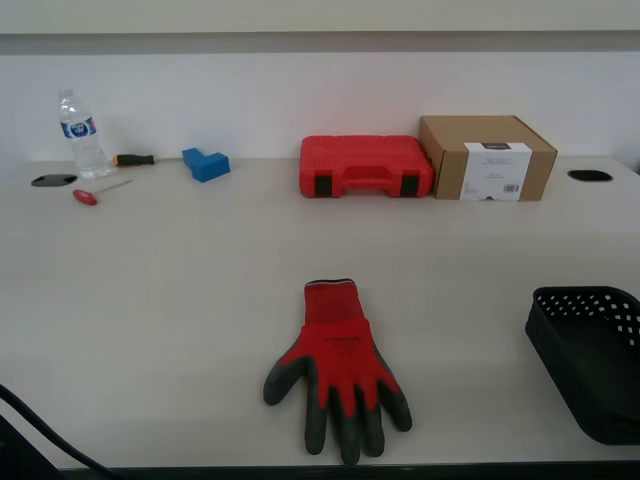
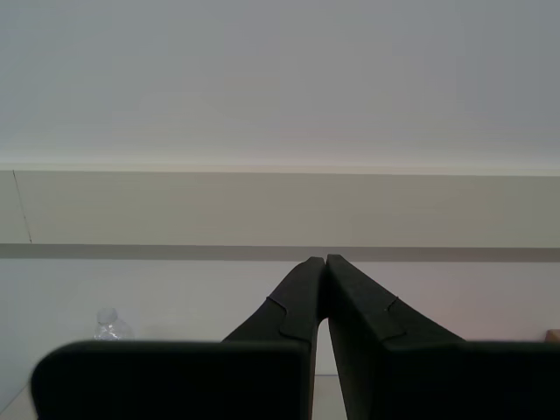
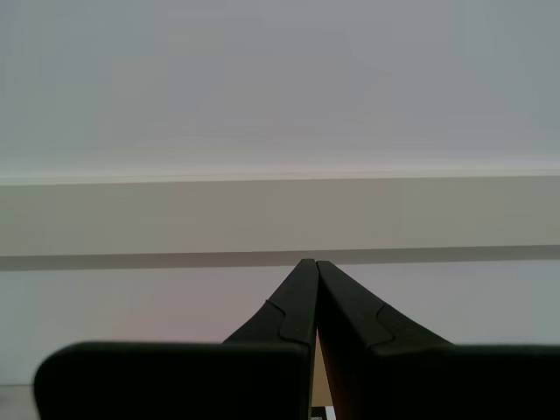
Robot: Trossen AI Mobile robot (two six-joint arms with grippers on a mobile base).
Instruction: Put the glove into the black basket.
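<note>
- The glove (image 1: 338,368) lies flat on the desk (image 1: 180,300), fingers toward 6 o'clock.
- The black basket (image 1: 592,360) sits at its 3 o'clock, well apart.
- My first hand (image 3: 308,262) and my second hand (image 2: 319,259) are both closed, empty, facing the wall.

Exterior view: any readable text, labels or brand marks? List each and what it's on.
None can be read.
Cardboard box: white label with dark print and a barcode-like patch, too small to read.
Water bottle: blue label, blurred.
Glove: small dark print on the red back, illegible.
Both wrist views: no text.
</note>
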